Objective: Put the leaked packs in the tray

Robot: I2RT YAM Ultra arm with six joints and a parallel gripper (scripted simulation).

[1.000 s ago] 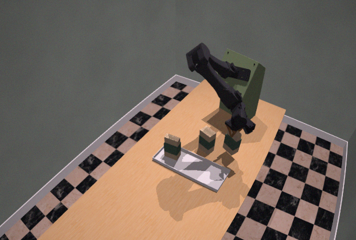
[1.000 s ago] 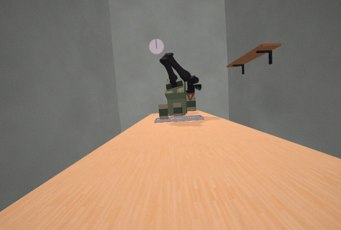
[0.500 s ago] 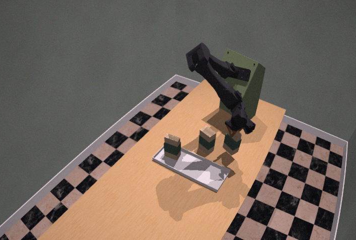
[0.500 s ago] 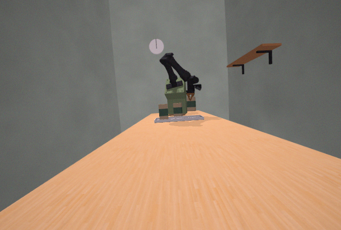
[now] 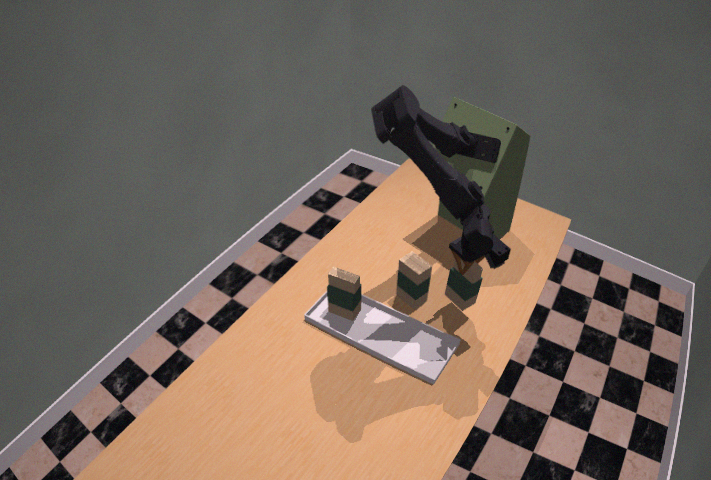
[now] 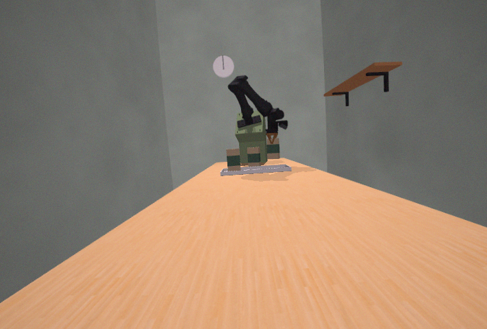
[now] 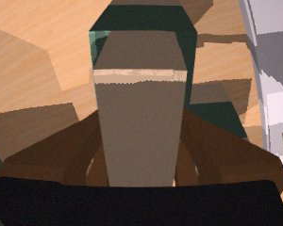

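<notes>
Grasping upright coffee pack (image 5: 464,288) (image 6: 273,149) (image 7: 141,132), tan with dark green band; pincer (image 5: 465,270) (image 6: 271,142) (image 7: 141,111) closed on it above table (image 5: 254,384) (image 6: 251,240) (image 7: 24,61).

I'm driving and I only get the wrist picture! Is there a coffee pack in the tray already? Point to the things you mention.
Observer: Yes, one coffee pack (image 5: 344,297) (image 6: 233,160) stands upright in the tray (image 5: 384,315) (image 6: 259,171) (image 7: 281,105).

Operator: Cool! And is the pack I'm squeezing (image 5: 463,287) (image 6: 273,149) (image 7: 141,127) touching the table (image 5: 242,350) (image 6: 259,251) (image 7: 68,52)?

Observer: No, the top view shows it in the air, its shadow apart from its base.

Operator: Where's the last one?

Observer: That pack (image 5: 413,284) (image 6: 253,156) stands on the table, between the other two.
</notes>
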